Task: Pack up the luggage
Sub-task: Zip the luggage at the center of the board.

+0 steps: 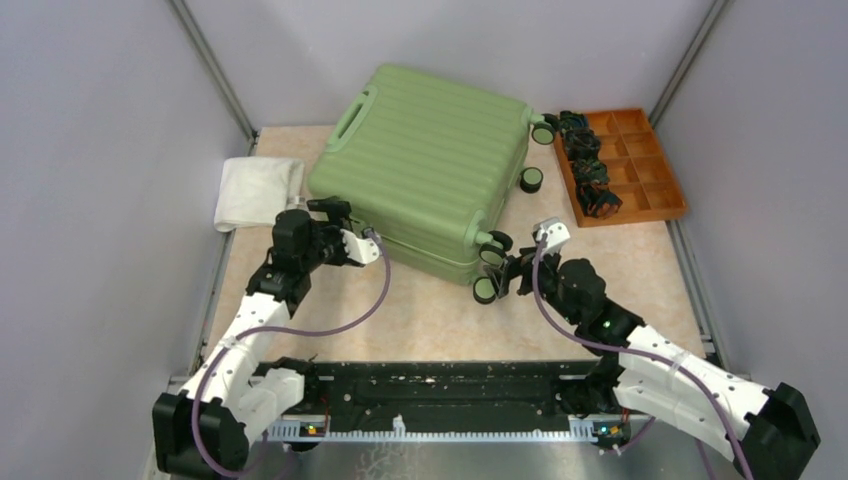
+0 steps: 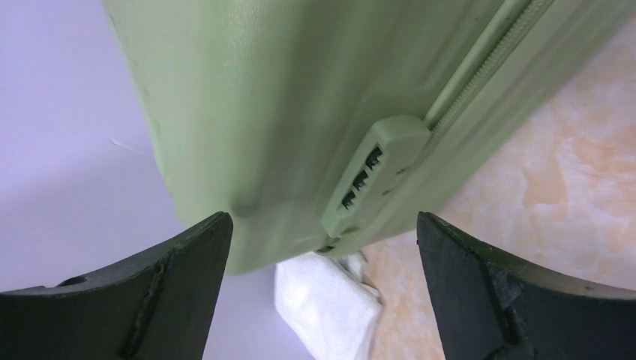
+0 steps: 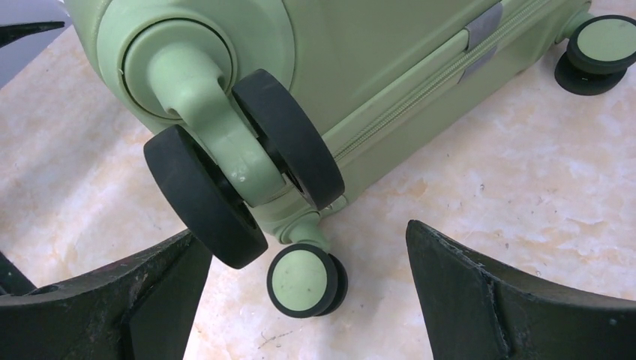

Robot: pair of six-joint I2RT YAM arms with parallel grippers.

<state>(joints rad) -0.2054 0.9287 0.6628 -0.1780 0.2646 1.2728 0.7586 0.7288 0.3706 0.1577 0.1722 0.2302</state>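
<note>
Two robot arms flank a closed light-green luggage (image 1: 425, 165) that lies flat and slightly askew toward the back of the marbled surface (image 1: 440, 310), its ribbed shell up and its top handle (image 1: 348, 118) pointing to the rear left. The left arm (image 1: 295, 245) sits at the case's near-left corner, its jaws spread wide and holding nothing, looking straight at the combination lock (image 2: 367, 180) and the zip line (image 2: 480, 71) that runs away from it. The right arm (image 1: 585, 290) sits at the near-right corner, jaws likewise wide apart and empty, just short of a twin-wheel caster (image 3: 232, 161) with black tyres; a smaller wheel with a green hub (image 3: 304, 281) rests on the surface below it. A folded white towel (image 1: 255, 190) lies just beside the case on the left, and an orange tray (image 1: 680, 195) at the right rear holds dark items (image 1: 585, 165) too small to identify. With the shell shut and those goods outside it, the packing appears to stand at the opening stage. The next move would likely call for working the zip near the lock, then lifting the lid while the other arm steadies the wheeled end, since the casters could let the case roll or pivot.
</note>
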